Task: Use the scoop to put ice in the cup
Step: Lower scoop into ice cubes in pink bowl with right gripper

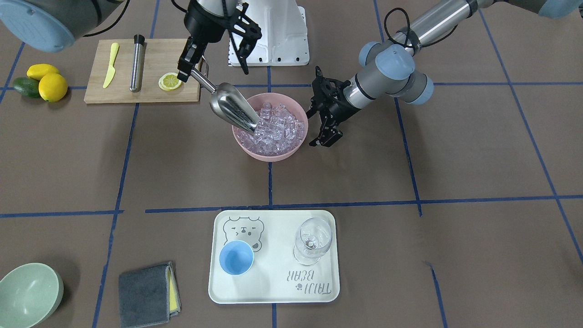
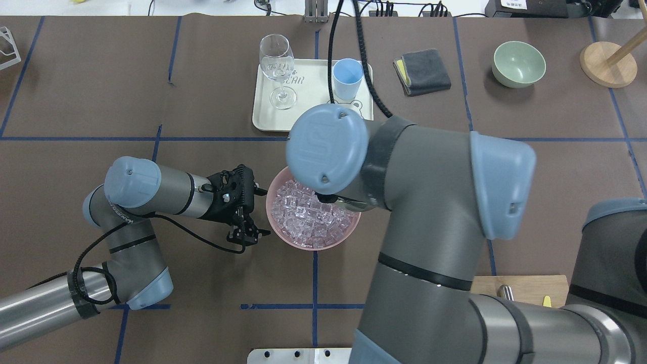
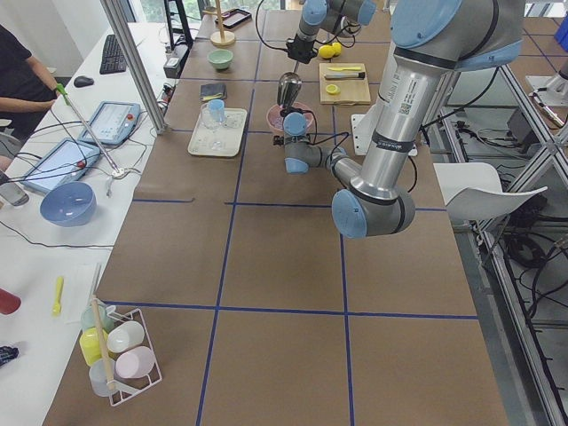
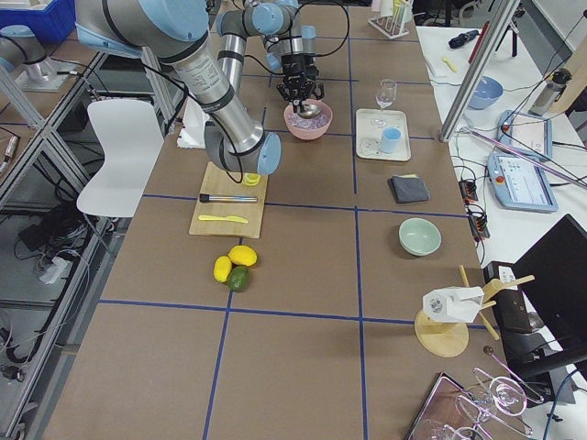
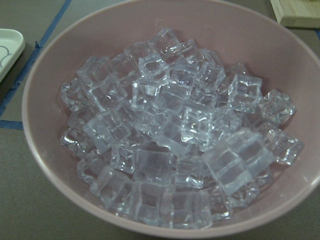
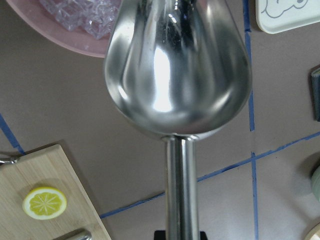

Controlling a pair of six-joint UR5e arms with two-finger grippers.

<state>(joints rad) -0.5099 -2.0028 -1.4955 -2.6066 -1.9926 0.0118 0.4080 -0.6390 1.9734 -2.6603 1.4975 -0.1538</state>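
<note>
The ice (image 5: 170,130), clear glassy cubes, is heaped in a smooth pink bowl (image 1: 255,152). The polished steel scoop (image 1: 233,109) tilts tip-down. The exterior left view shows it above the bowl, and the overhead view largely hides it. The right gripper (image 1: 186,72) clamps its cylindrical handle. The left gripper (image 1: 324,136) stands beside the bowl, jaws apart. The light-blue plastic cup (image 1: 236,257) stands on a white tray (image 1: 273,291).

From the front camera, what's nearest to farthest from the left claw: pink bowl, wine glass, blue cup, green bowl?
From the left claw:
1. Pink bowl, right beside it.
2. Wine glass, on the tray.
3. Blue cup, tray's other side.
4. Green bowl, far off in the corner.
</note>
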